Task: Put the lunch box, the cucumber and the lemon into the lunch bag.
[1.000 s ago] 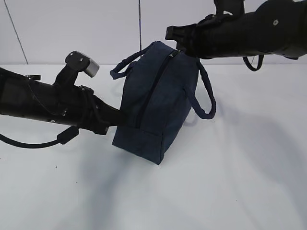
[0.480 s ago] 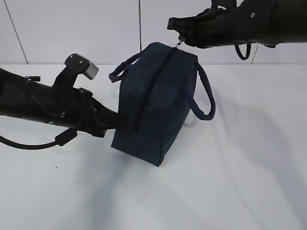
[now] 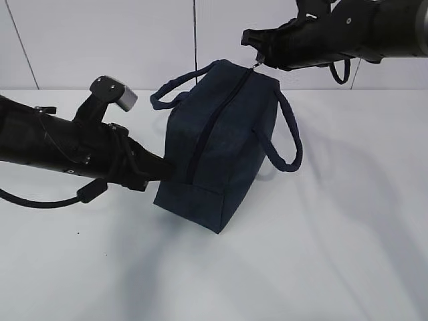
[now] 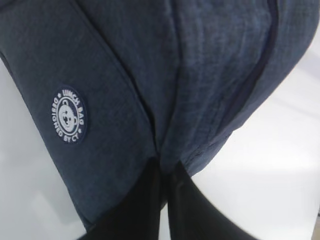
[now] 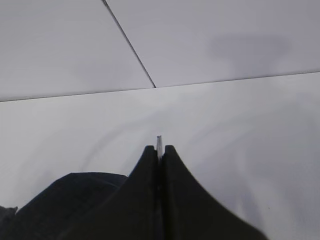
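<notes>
Lunch bag (image 3: 224,144) zipped shut near the middle of the white table (image 3: 334,254), pinched at both ends.

Left gripper (image 4: 165,172) clenched on a fold of navy fabric low on the bag's left end, just beside the round white logo (image 4: 69,116). Right gripper (image 5: 160,150) pressed closed on a thin metal sliver, apparently the zipper pull (image 3: 257,65), at the bag's top far end; hard to confirm from the wrist view alone. Standing slightly tilted toward the right, one loop handle (image 3: 286,134) hanging on the right side, the other arching off the left. Zipper line (image 3: 210,124) running from top down the near face. No contents visible from any view.
</notes>
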Controlling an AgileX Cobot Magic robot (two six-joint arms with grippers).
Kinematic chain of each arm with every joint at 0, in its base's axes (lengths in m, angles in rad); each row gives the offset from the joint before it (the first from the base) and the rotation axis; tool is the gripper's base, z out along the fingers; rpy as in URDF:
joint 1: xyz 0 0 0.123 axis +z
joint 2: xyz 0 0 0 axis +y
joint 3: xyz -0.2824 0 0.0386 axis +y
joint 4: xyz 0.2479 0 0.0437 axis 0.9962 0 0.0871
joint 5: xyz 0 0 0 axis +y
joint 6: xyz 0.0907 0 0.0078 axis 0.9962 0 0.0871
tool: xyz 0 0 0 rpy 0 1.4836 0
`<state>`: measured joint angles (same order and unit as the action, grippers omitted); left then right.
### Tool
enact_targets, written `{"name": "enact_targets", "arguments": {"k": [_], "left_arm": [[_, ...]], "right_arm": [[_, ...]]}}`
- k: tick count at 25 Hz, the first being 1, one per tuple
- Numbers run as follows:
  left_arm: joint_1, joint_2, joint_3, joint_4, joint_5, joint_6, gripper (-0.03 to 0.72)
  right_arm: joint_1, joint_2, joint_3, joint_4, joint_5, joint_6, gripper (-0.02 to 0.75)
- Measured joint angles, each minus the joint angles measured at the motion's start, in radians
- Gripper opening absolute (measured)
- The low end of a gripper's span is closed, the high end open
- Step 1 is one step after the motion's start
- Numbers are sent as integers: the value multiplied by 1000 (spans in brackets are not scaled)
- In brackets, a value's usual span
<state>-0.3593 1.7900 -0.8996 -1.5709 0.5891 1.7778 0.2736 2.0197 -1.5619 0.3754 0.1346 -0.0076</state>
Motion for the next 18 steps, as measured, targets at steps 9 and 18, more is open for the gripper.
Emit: {"name": "enact_targets", "arguments": {"k": [9,18], "left_arm": [[0,-16,0,-3,-2,-97,229],[0,-85,-153,314,25,-517,375]], "right_arm": [[-1,0,-1,0,6,0,17],[-6,0,-1,0,22,-1,17]]}}
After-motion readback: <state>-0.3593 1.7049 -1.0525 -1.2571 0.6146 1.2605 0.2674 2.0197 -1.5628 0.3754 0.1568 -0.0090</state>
